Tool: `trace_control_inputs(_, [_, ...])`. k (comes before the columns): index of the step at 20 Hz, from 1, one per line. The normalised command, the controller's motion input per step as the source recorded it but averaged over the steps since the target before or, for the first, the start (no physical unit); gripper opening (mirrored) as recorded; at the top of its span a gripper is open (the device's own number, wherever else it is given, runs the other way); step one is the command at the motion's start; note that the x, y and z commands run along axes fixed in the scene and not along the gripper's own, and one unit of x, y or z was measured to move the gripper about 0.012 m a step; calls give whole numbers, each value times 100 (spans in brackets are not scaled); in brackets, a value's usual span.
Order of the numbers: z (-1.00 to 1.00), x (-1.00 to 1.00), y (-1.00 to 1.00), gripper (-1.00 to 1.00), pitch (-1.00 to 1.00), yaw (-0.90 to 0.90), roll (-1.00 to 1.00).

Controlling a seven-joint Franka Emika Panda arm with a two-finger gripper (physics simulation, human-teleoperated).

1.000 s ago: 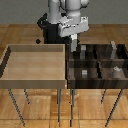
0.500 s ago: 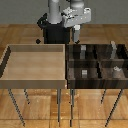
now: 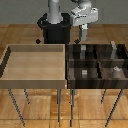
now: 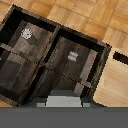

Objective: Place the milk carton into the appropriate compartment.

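Observation:
My gripper [image 3: 84,38] hangs above the rear left compartment of the dark-brown compartment bin [image 3: 95,85], near the exterior view's middle. In the wrist view a small pale grey box, the milk carton [image 4: 62,99], sits between the fingers right under the camera, and the gripper is shut on it. From the exterior view the carton is hard to tell apart from the pale grey fingers. Below the carton lies the dark bin [image 4: 85,38] with its dividers.
A large light wood bin [image 3: 35,82] stands on thin legs at the exterior view's left, touching the dark bin. Dull grey little blocks [image 3: 84,73] [image 3: 116,70] sit in the dark compartments, also seen as blocks [image 4: 73,56] [image 4: 27,34]. The robot base [image 3: 54,27] rises behind.
The gripper has moved steadily toward the exterior view's right, from above the dark bin's left edge to farther over that bin, and sits slightly higher.

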Motion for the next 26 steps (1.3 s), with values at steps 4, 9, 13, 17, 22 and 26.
trace_control_inputs(4, [0, -25, -8, -100, 0, 0, 0])
trace_control_inputs(9, [-20, 0, 0, -100, 0, 0, 0])
trace_control_inputs(13, [-75, 0, 0, -100, 0, 0, 0])
trace_control_inputs(17, [-100, 0, 0, -100, 0, 0, 0])
trace_control_inputs(22, [-100, 0, 0, -100, 0, 0, 0])
trace_control_inputs(26, [0, 0, 0, 100, 0, 0, 0])
